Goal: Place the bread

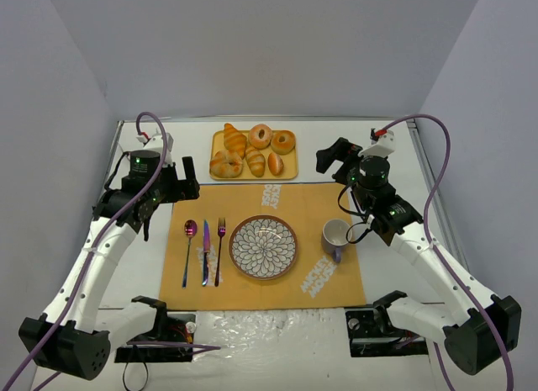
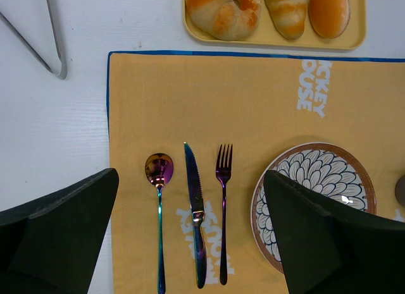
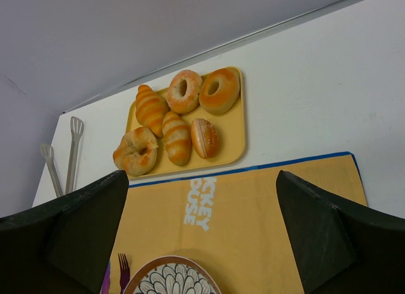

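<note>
Poised short of tray (image 1: 290, 169) with left gripper (image 2: 190, 174) and right gripper (image 3: 202, 175) spread wide and empty, likely readying a grab at bread (image 1: 225, 164) bound for plate (image 1: 263, 247).

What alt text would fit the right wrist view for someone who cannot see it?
A yellow tray holds six pastries, the knobbly round bread at its near-left corner. The right gripper hangs open and empty above an orange placemat, with a patterned plate at the bottom edge and tongs left of the tray.
</note>
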